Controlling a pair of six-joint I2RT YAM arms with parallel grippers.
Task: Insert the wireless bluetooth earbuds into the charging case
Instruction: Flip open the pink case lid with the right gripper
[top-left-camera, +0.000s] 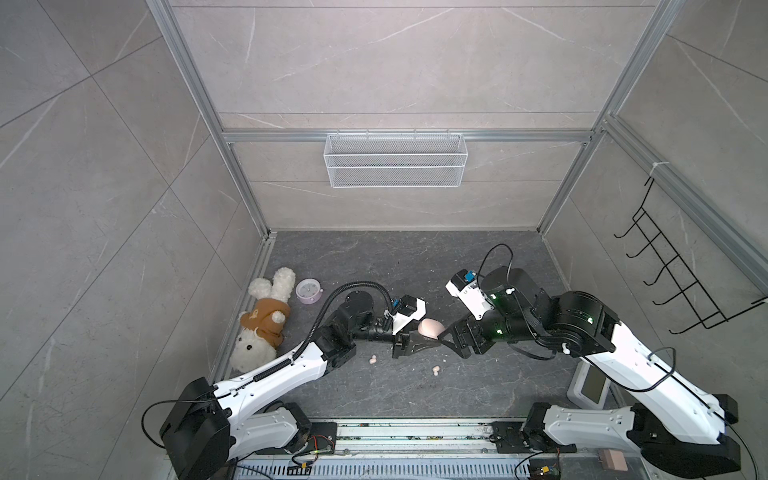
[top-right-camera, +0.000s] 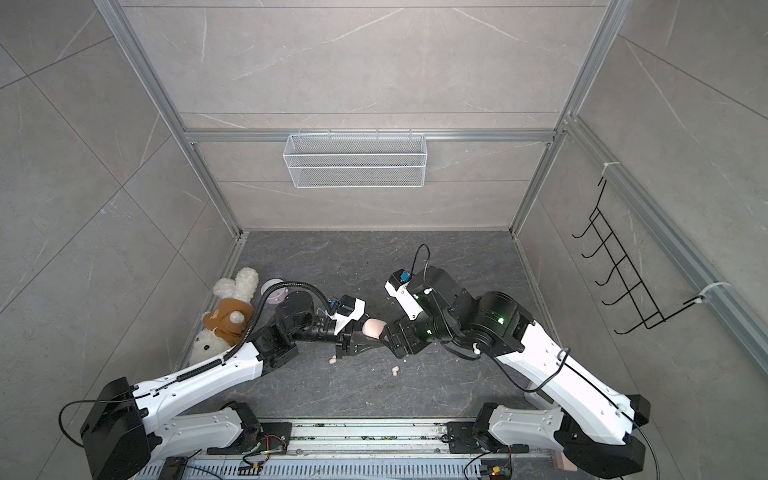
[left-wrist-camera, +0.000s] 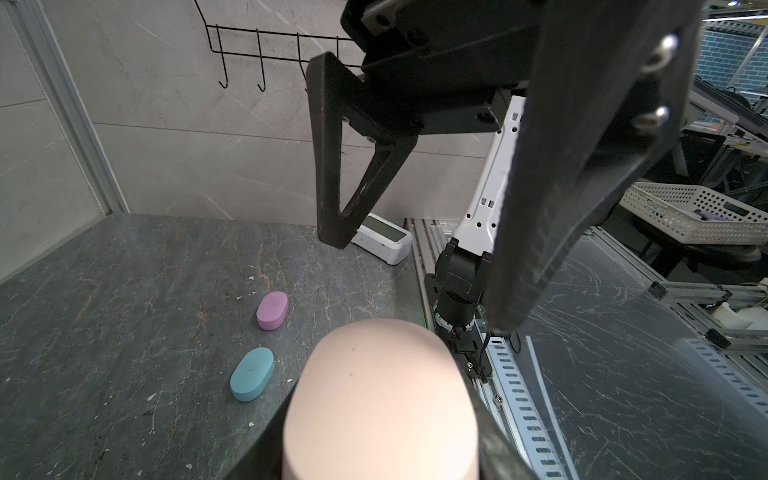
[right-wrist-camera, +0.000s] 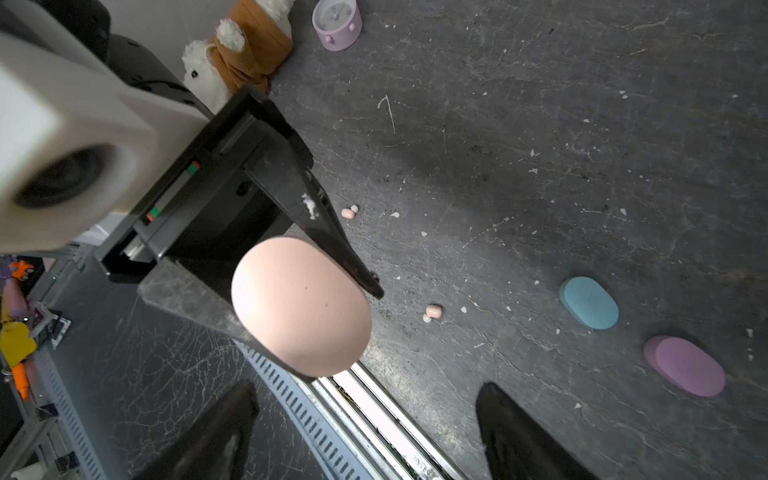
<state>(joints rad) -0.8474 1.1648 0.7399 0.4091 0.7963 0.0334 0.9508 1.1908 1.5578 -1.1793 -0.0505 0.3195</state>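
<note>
Grey marbled walls (top-left-camera: 83, 208), dark stone floor (top-left-camera: 415, 266), white wire basket (top-left-camera: 395, 160), black hook rack (top-left-camera: 670, 268)

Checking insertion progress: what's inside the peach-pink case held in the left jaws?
Nothing shows: the peach-pink case looks shut, so its inside is hidden. Two peach-pink earbuds lie loose on the table, outside it.

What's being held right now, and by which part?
The left gripper clamps the peach-pink charging case across opposite edges. The right gripper is open, holding nothing.
</note>
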